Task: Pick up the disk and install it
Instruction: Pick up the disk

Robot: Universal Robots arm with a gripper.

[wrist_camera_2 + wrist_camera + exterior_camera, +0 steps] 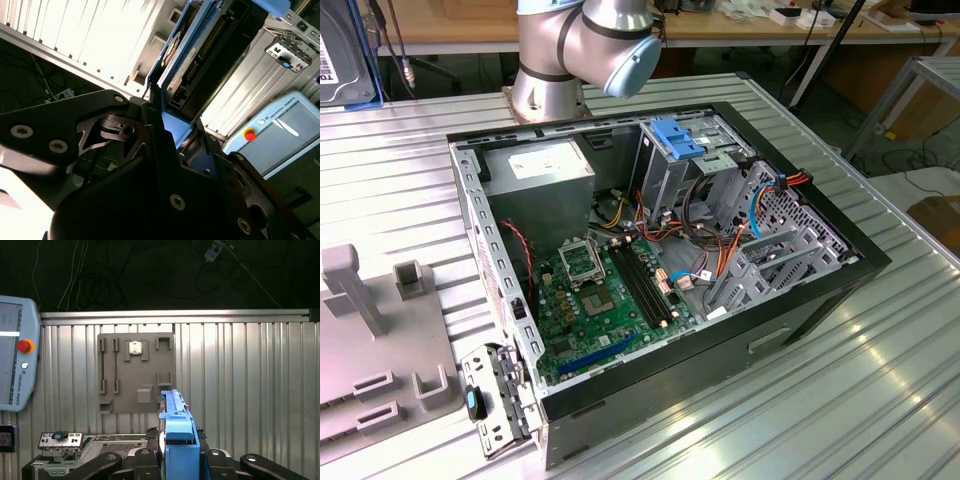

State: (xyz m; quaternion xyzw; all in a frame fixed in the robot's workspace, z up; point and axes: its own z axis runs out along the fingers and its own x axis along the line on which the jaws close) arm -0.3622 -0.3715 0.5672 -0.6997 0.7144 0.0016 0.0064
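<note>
My gripper (pixel 179 452) is shut on the disk (pixel 176 417), whose light-blue carrier rail stands edge-on between the black fingers (pixel 214 460). In the second wrist view the disk (pixel 192 60) reaches away from the gripper (pixel 177 127), showing its grey body, blue rails and dark connector end. A grey, labelled face with blue edging at the exterior view's top left corner looks like the same disk (pixel 342 60), held well above the ribbed table. Below and ahead of the gripper lies the ribbed table, with the open computer case (pixel 105 445) off to one side.
The open case (pixel 865 255) holds a green motherboard (pixel 605 290), a grey power-supply box (pixel 540 170) and a metal cage topped by a blue bracket (pixel 678 135). A grey fixture plate (pixel 380 350) lies at the exterior view's left. A teach pendant (pixel 15 355) rests on the table.
</note>
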